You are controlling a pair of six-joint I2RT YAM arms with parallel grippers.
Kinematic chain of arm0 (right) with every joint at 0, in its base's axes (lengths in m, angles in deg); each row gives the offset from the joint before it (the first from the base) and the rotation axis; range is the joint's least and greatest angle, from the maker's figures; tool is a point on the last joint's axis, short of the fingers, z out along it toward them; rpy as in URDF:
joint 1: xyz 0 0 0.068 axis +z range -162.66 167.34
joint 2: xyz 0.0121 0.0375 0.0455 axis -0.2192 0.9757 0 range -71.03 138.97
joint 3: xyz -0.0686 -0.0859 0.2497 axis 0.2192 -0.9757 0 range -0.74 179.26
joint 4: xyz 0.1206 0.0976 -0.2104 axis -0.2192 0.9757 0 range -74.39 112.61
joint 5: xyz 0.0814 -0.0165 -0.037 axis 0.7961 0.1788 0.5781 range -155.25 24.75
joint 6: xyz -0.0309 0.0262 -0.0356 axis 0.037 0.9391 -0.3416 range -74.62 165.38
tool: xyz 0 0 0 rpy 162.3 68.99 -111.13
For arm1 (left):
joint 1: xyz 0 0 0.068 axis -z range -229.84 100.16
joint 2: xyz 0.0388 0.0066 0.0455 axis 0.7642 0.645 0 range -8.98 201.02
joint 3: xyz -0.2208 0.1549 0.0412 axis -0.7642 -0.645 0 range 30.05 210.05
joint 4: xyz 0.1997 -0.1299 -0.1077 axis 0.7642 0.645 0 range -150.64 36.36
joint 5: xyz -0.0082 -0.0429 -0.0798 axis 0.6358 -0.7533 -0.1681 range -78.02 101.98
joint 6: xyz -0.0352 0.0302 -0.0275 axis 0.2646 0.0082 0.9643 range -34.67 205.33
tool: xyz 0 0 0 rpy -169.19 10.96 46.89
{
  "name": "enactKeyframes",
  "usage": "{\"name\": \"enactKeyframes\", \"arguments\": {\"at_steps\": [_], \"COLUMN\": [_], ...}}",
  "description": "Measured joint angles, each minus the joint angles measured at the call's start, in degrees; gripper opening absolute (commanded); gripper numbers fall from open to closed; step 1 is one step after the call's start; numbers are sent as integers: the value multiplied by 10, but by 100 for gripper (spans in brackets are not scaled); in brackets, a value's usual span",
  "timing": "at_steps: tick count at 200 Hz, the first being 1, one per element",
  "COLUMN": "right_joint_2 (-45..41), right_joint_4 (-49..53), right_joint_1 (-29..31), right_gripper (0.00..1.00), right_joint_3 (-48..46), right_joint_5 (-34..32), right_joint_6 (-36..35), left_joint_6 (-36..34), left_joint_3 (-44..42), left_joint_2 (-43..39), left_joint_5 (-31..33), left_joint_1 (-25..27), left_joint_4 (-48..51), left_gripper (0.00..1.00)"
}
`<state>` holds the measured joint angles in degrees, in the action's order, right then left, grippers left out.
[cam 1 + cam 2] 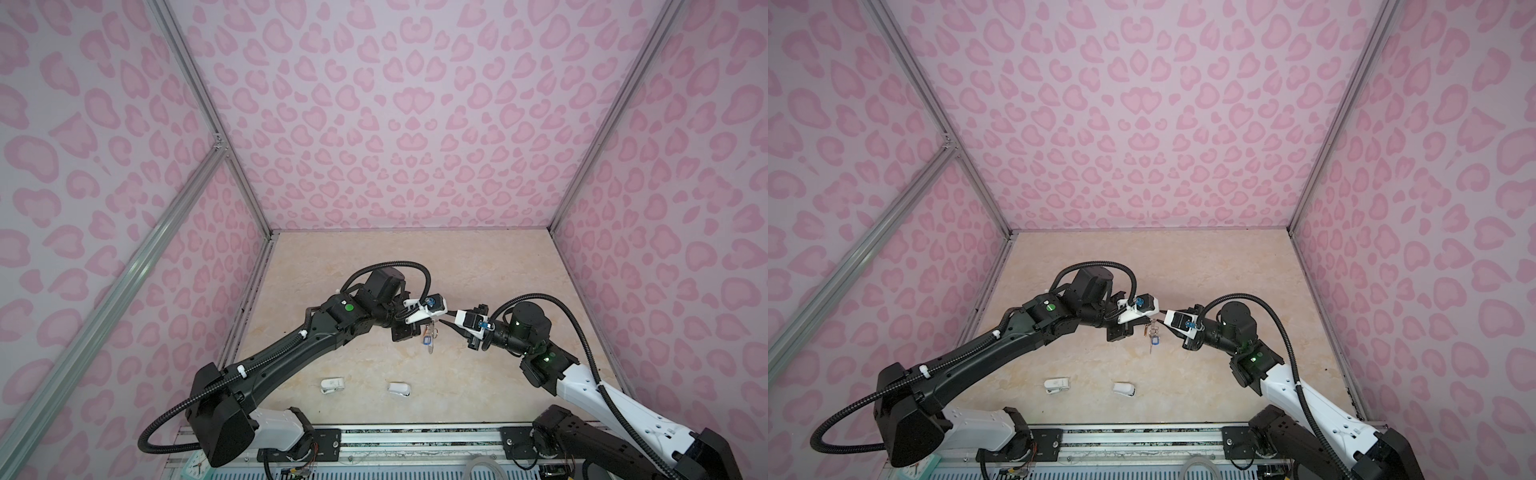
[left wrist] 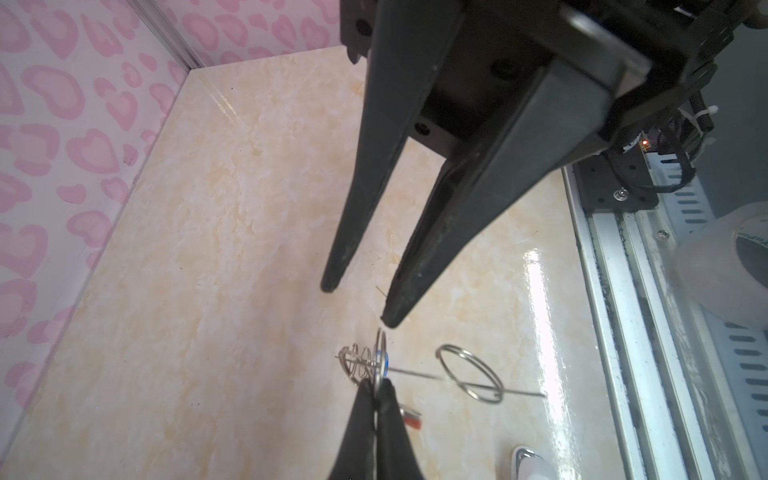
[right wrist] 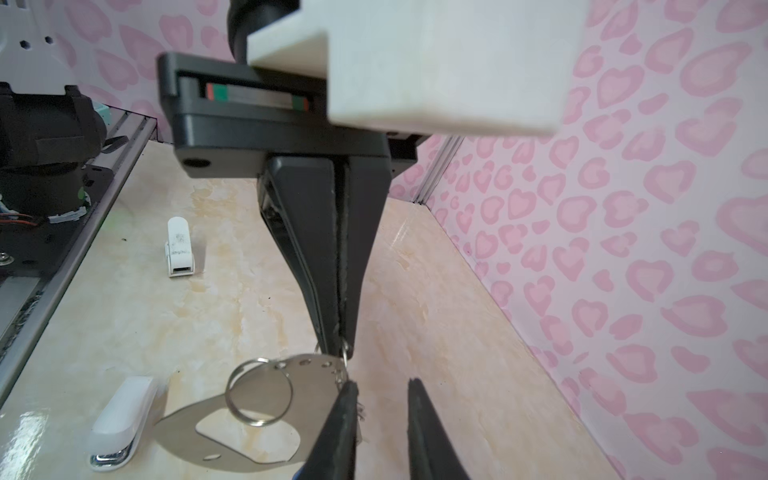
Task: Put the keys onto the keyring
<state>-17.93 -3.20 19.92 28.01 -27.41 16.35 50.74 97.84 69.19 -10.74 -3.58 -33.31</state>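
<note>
My left tool (image 3: 343, 353) gripped the ringed edge of the keyring (image 3: 311, 386), lifted off the bench (image 3: 415, 316) — my right tool (image 3: 382, 384) stood slightly parted, empty, just beside that edge.

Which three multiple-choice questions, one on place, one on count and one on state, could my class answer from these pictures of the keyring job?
1. Where is the keyring?
A. Lying flat, untouched
B. Gripped by the left gripper
C. Hooked on the wall frame

2. How many white plastic objects lie on the table?
A. One
B. Two
C. Four

3. How do the right gripper's jaws stand?
A. Open
B. Shut on a key
C. Shut on nothing

Answers: 1 B, the left gripper's shut tips pinch the keyring at one end. 2 B, both top views show a pair near the front. 3 A, both wrist views show a clear gap between its fingers.
</note>
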Motion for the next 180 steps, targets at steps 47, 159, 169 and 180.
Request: {"name": "enactKeyframes", "arguments": {"at_steps": [47, 159, 169, 180], "right_joint_2": [22, 46, 48, 48], "right_joint_4": [15, 39, 40, 41], "right_joint_1": [8, 16, 16, 16], "right_gripper": [19, 10, 11, 12], "right_joint_3": [13, 35, 37, 37], "right_joint_5": [19, 42, 42, 42], "right_joint_6": [6, -6, -6, -7], "left_joint_6": [1, -8, -10, -12], "left_joint_3": [15, 17, 17, 17], "left_joint_2": [7, -1, -2, -2], "left_joint_5": [19, 46, 46, 47], "left_joint_1": [9, 21, 21, 21], "left_joint_4": [17, 34, 34, 35], "left_gripper": [4, 4, 4, 4]}}
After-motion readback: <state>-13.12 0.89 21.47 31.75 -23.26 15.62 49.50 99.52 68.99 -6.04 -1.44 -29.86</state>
